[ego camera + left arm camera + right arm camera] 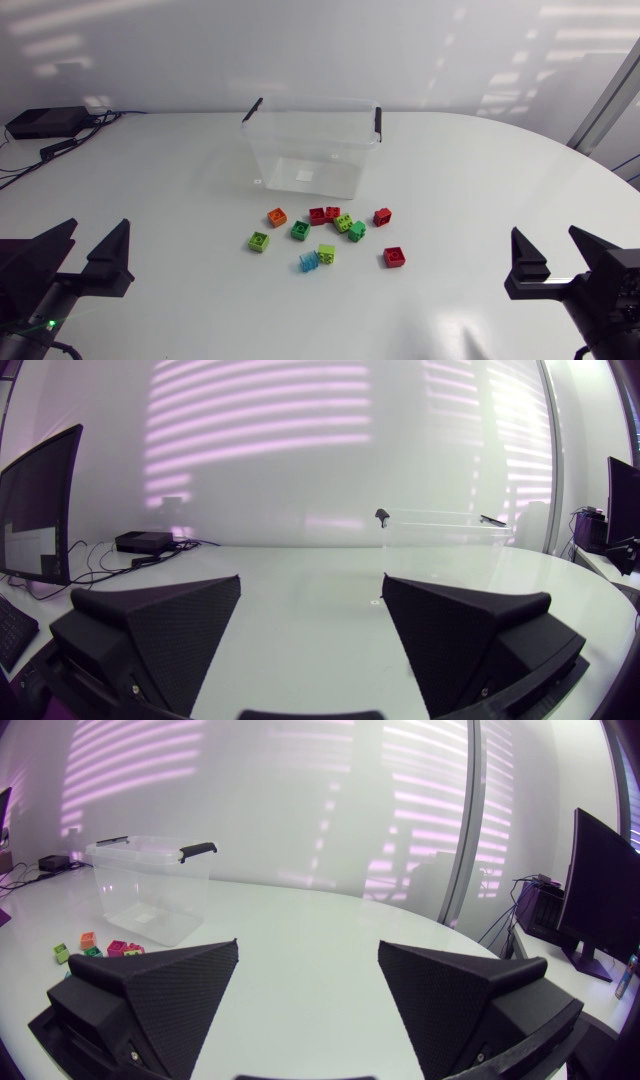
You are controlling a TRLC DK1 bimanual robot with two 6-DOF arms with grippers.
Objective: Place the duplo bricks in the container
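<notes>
Clear plastic container [300, 150], studded duplo bricks [344, 224] scattered beside; left pincer [98, 224], right pincer [545, 232] matte wedges, apart.

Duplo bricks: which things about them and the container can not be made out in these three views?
- Left wrist view: no bricks show. The left gripper hides the near table, and only the upper part of the container is visible.
- Right wrist view: a few bricks show beside the right gripper; its finger hides the rest.
- Head view: the blue piece is too small to tell its shape.

right gripper [308, 948] spread wide, clear container [148, 895] and bricks [112, 948] off to the left
</notes>
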